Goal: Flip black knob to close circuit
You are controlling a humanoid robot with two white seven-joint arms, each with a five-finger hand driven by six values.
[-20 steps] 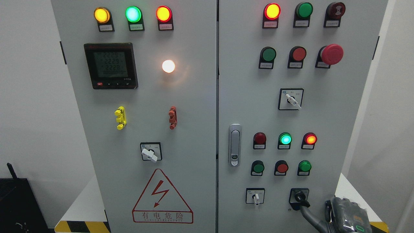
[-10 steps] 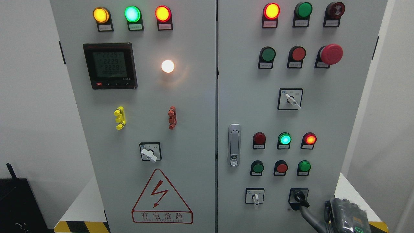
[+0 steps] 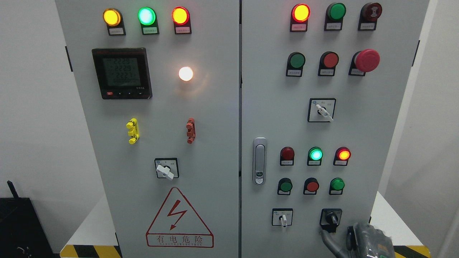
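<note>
The black knob [image 3: 331, 217] sits on a black square plate at the lower right of the right cabinet door [image 3: 358, 125]. Its handle points almost straight down. My right hand [image 3: 353, 240], grey and wrapped in clear film, comes in from the bottom right corner. One grey finger [image 3: 325, 237] stretches up and left, with its tip just below the knob's plate, apart from the handle. The hand holds nothing. The left arm is out of view.
A white selector switch [image 3: 283, 218] sits left of the black knob. Green and red push buttons [image 3: 312, 185] and lit lamps [image 3: 315, 154] sit above it. The door latch [image 3: 259, 160] is further left. A white ledge [image 3: 389, 222] runs beside the cabinet.
The black knob's handle has turned from pointing down-right to nearly straight down. My right hand has slid left and down, and its finger has come off the handle.
</note>
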